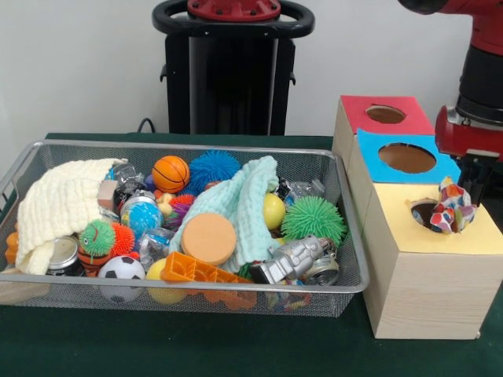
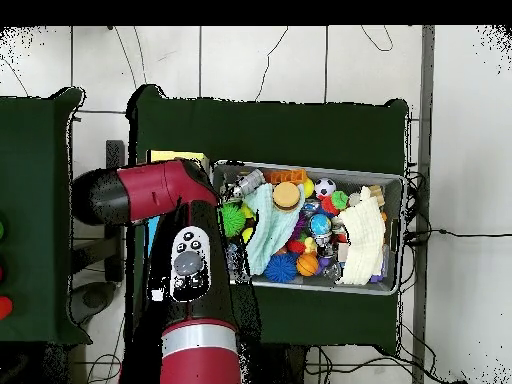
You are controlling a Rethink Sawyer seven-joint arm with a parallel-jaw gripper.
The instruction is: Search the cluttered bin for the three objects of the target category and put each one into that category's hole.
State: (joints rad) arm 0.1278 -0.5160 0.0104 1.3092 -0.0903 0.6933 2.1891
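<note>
The wire bin (image 1: 23,161) holds the clutter, and places below are told from it. At its left end a cream cloth (image 1: 59,206) drapes over the toys, with a tin (image 1: 61,255) beside its lower edge. Just right of that lie a small green spiky ball (image 1: 97,236) and a soccer ball (image 1: 122,269) by the front wall. Farther back sits a mini basketball (image 1: 170,173), touching a blue spiky ball (image 1: 213,167) by the back wall. In the middle a mint cloth (image 1: 240,206) lies heaped, an orange disc (image 1: 208,239) resting on its front, and an orange grid piece (image 1: 196,271) lies against the front wall. A yellow ball (image 1: 273,210) peeks out beside the mint cloth, a big green spiky ball (image 1: 314,219) lies toward the right end, and a silver robot toy (image 1: 292,260) lies in the front right corner.

Right of the bin stand three boxes in a row: red box (image 1: 357,110) farthest back, blue box (image 1: 381,166) between, yellow box (image 1: 416,236) nearest. A patchwork toy (image 1: 452,208) sits at the yellow box's hole, part way in it. The gripper (image 1: 470,179) hangs just above and right of the toy; whether its fingers are open or closed cannot be told.

From overhead the arm (image 2: 190,260) covers the boxes left of the bin (image 2: 395,180).
</note>
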